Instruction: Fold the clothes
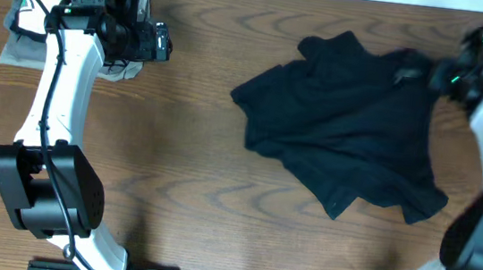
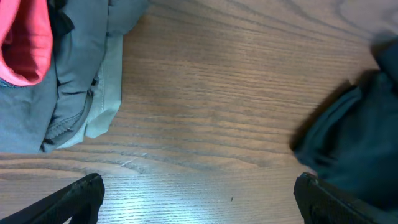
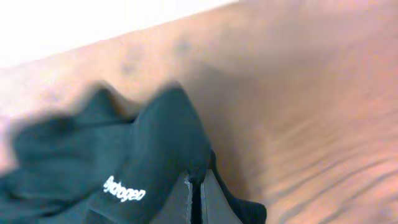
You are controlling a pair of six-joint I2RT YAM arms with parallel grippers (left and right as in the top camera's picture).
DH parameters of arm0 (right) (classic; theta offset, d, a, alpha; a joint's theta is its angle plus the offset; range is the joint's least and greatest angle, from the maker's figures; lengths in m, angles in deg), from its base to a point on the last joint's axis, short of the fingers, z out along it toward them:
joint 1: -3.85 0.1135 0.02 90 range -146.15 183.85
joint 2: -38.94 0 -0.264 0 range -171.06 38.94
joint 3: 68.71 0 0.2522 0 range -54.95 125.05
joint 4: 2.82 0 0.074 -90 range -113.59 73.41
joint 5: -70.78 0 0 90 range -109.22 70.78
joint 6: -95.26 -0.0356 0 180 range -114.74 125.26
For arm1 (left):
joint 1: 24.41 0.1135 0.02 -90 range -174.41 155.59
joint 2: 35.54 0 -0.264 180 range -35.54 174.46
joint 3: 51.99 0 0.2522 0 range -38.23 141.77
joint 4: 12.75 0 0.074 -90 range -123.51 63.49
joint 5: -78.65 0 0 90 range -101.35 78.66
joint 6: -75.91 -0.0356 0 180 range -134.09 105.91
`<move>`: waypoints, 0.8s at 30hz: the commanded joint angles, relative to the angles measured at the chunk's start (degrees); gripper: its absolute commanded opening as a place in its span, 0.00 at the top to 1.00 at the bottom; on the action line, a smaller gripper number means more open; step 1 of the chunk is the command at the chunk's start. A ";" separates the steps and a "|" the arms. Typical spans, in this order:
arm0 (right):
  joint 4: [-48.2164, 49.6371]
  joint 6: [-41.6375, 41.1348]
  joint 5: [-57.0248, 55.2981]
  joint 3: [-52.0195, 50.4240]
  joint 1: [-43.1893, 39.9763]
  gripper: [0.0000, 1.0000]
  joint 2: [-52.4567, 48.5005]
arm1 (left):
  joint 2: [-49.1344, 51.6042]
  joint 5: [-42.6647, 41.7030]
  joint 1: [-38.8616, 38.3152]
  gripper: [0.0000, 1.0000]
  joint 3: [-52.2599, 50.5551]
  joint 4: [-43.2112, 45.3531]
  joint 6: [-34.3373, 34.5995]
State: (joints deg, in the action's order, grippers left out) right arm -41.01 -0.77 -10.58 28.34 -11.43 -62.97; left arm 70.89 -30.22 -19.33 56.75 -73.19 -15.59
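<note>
Black cloth sits right at my right gripper (image 3: 196, 186). At the bottom centre of the right wrist view its jaws are clenched together, and a ridge of the black T-shirt (image 3: 124, 149) rises into them, so I read it as a pinch on the fabric. The white logo (image 3: 124, 188) lies just left of the jaws. Behind the shirt the wooden desk (image 3: 311, 124) runs blurred to the upper right.

In the left wrist view the left gripper (image 2: 199, 196) hangs over bare wood, its jaws released and wide, with one tip in each lower corner. Beyond them a dark fold of the shirt shows at the right edge. A grey-olive garment (image 2: 81, 93) with a coral-red cloth (image 2: 25, 43) against it fills the upper left.

From overhead the shirt lies crumpled right of centre, its upper right edge at the right gripper. The left gripper is at the upper left, just beside the pile of garments and well apart from the shirt.
</note>
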 commanded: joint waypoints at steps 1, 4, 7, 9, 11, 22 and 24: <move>-0.81 2.10 -1.64 3.87 -1.81 0.99 5.90 | 0.63 0.31 -0.20 0.02 0.00 -0.13 0.11; -1.66 3.13 -3.63 4.07 -2.45 0.99 7.69 | 0.63 0.31 -0.20 0.02 0.00 -0.17 0.11; -4.17 3.54 -6.19 3.93 -3.45 0.99 7.56 | 0.63 0.33 -0.17 0.02 0.00 -0.15 0.09; -5.22 3.54 -6.73 3.91 -4.04 0.99 6.69 | 0.63 0.33 -0.17 0.02 0.00 -0.15 0.07; -5.33 3.56 -6.73 3.89 -4.66 0.99 5.29 | 0.63 0.33 -0.17 0.02 0.00 -0.13 0.07; -1.70 3.10 -2.60 4.11 -9.92 0.60 -0.46 | 0.63 -0.57 -1.25 0.02 0.02 -0.85 -0.87; -3.13 3.10 0.31 4.15 -10.51 0.40 1.05 | 0.63 -2.86 -2.60 0.01 0.00 -1.88 -2.97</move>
State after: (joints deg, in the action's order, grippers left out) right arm -43.28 1.99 -14.65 32.23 -20.53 -64.50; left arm 70.89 -30.70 -20.18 56.75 -74.20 -16.07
